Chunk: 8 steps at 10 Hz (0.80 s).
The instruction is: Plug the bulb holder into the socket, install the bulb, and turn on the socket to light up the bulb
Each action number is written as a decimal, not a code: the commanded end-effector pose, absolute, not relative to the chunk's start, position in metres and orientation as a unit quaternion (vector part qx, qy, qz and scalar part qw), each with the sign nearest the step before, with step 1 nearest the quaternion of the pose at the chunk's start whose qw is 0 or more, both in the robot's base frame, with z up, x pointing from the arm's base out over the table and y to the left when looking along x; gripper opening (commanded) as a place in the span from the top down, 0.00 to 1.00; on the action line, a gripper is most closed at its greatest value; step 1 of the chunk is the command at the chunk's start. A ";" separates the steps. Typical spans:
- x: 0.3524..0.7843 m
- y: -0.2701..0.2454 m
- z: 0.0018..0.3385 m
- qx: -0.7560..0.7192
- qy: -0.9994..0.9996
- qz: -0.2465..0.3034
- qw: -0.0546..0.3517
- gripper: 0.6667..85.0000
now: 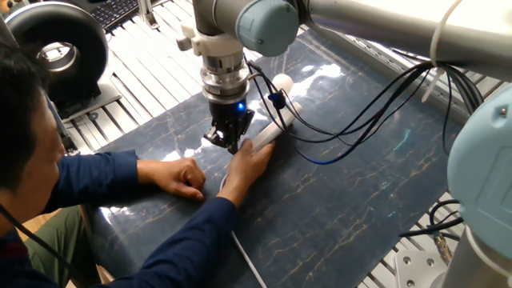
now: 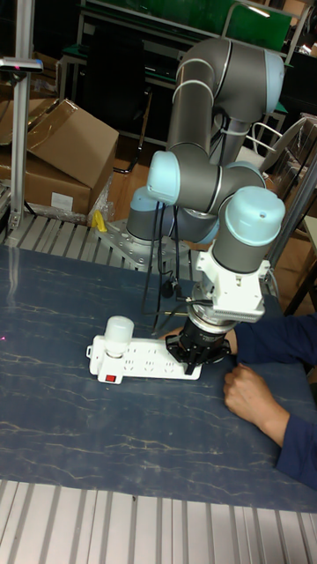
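Note:
The socket [image 2: 145, 358] is a long white power strip lying on the dark mat, with a red switch [image 2: 110, 379] at its left end. In the fixed view the socket [image 1: 270, 130] runs diagonally. The bulb [image 2: 118, 331] stands upright on that same end of the strip, and shows as a white dome [image 1: 282, 82] in the fixed view. The bulb holder under it is in view. My gripper [image 1: 230, 145] points down over the strip's other end, fingers drawn together with nothing seen between them. In the tall view the gripper [image 2: 201, 356] sits at the strip's right end.
A person sits at the table's near side. One hand [image 1: 249, 159] rests on the strip's near end right beside my fingers, the other hand [image 1: 181, 176] lies loosely curled on the mat. Black cables [image 1: 360, 112] hang from my arm across the mat. A white cord [image 1: 244, 248] trails off the front.

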<state>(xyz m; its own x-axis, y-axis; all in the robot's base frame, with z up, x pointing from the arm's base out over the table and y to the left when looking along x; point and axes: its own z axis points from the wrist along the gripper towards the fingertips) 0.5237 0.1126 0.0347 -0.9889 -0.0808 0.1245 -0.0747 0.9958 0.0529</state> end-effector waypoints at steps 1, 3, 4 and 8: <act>0.521 0.115 0.035 0.034 -0.997 -0.032 0.063 1.00; 0.518 0.113 0.035 0.035 -0.997 -0.029 0.065 1.00; 0.515 0.112 0.035 0.038 -0.996 -0.030 0.070 1.00; 0.486 0.111 0.034 0.029 -0.993 -0.017 0.112 1.00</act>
